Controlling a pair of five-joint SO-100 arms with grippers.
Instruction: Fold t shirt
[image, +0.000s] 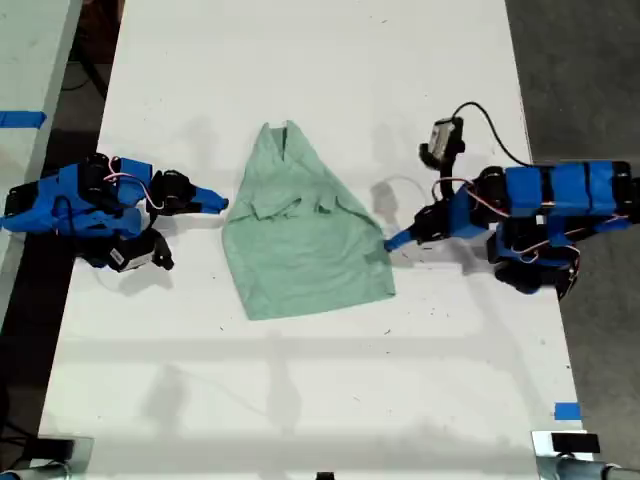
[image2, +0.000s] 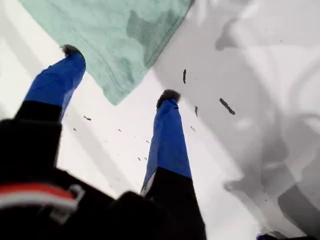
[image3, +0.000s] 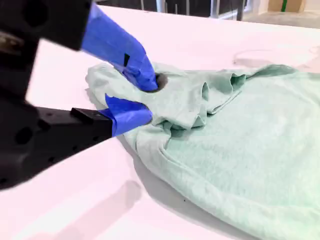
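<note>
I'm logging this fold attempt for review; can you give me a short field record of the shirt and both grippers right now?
item: t shirt, pale mint green, wrinkled
shirt pose: lying flat on the white table, narrow neck end toward the exterior view's top, hem toward its bottom
first gripper: my first gripper is open, with a shirt corner between its fingertips
second gripper: my second gripper is closed on a bunched edge of the shirt
fold state: sleeves tucked inward, body not yet folded over

White table; wrinkled mint-green t shirt flat on it
</note>
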